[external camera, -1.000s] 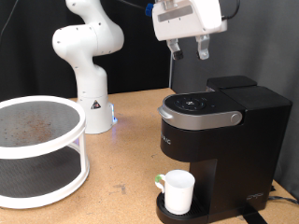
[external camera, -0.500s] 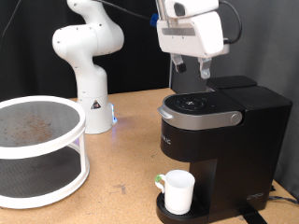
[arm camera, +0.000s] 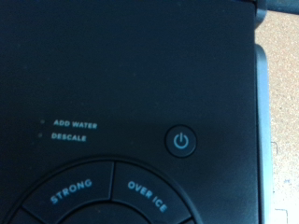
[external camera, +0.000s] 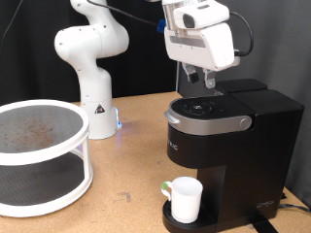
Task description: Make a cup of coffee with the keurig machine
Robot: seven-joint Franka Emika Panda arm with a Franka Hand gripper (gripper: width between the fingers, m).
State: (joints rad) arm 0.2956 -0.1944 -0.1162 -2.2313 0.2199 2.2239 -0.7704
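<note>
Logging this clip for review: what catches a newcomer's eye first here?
The gripper hangs just above the lid of the black keurig machine at the exterior view's right. A white cup stands on its drip tray below. In the wrist view, the power button sits right of centre, with STRONG and OVER ICE beneath.

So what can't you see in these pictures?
- Inside the cup: exterior view, its wall hides any coffee.
- Gripper: exterior view, fingertips blur against the dark wall; the wrist view shows no fingers.
- Bottom buttons on the machine: wrist view, cut off by the edge.
- Machine's back at the exterior view's right: turned away.
</note>
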